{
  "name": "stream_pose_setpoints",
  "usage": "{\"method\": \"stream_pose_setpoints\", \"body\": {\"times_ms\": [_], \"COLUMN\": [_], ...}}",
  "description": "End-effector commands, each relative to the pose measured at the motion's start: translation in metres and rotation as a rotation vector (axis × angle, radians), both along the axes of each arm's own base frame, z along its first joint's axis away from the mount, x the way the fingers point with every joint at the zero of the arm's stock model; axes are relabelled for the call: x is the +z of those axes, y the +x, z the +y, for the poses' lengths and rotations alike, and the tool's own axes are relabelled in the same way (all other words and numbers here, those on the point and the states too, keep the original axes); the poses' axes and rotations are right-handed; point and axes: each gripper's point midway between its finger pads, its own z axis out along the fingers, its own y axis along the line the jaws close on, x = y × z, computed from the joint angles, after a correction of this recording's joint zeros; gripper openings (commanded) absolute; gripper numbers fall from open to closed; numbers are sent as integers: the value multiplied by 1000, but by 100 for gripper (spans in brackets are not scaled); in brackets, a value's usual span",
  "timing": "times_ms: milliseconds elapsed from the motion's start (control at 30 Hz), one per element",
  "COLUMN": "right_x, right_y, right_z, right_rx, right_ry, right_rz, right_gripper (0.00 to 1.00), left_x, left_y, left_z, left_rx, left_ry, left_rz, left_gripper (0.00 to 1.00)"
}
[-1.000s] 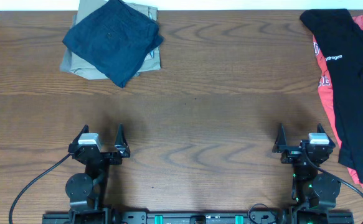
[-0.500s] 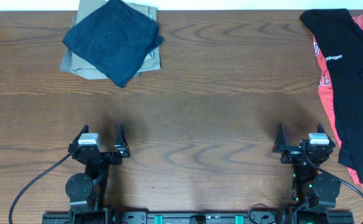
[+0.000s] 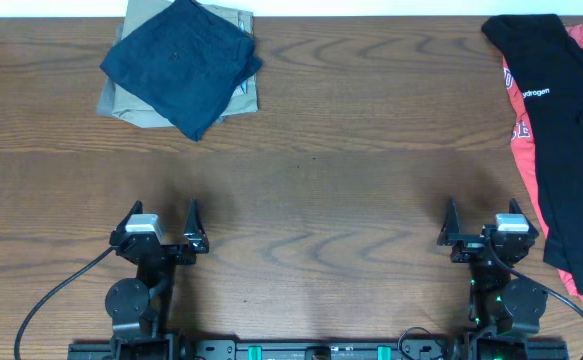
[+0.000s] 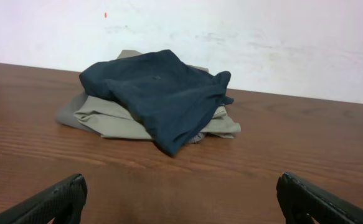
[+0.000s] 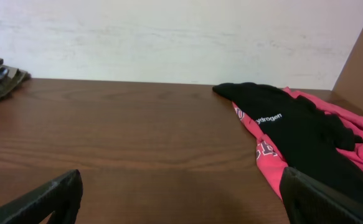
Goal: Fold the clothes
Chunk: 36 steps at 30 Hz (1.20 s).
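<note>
Five garments are counted: one black shirt [image 3: 556, 110] and one red shirt [image 3: 523, 150] at the right edge, one navy garment, one khaki garment and one grey garment upper left. Two grippers are counted at the bottom: left gripper [image 3: 163, 210], right gripper [image 3: 483, 210].

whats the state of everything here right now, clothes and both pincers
black shirt, unfolded, lying crumpled across the red shirt
red shirt, unfolded, mostly covered by the black shirt
navy garment, folded, on top of the khaki garment
khaki garment, folded, on top of the grey garment
grey garment, bottom of the pile
left pincer, open, holding nothing
right pincer, open, holding nothing
</note>
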Motion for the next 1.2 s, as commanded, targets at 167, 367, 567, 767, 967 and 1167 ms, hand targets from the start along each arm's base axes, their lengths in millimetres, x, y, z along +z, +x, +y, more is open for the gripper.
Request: {"method": "stream_pose_setpoints", "body": {"times_ms": [167,367,567,767,967,1167], "right_x": [0,4,58,70,123,177], "right_y": [0,0,-18,-27,-45,-63], "right_z": [-2,-1,76,90,87,62], "right_rx": [-8,-4,471,576,628,518], "right_ry": [-16,-15,361,553,572,487], "right_rz": [0,-18,-165,-146,-362,-626], "right_gripper": [99,99,99,99,99,99], "left_x": [-15,-15,-15,-15,-15,-15], "left_y": [-1,-1,-1,-1,-1,-1], "left_z": [-2,-2,-2,-2,-2,-2], "left_rx": [-13,-13,-13,-13,-13,-13], "left_ry": [13,13,13,13,13,13], "left_rz": [42,42,42,42,42,42], "left_gripper": [98,98,98,98,98,98]}}
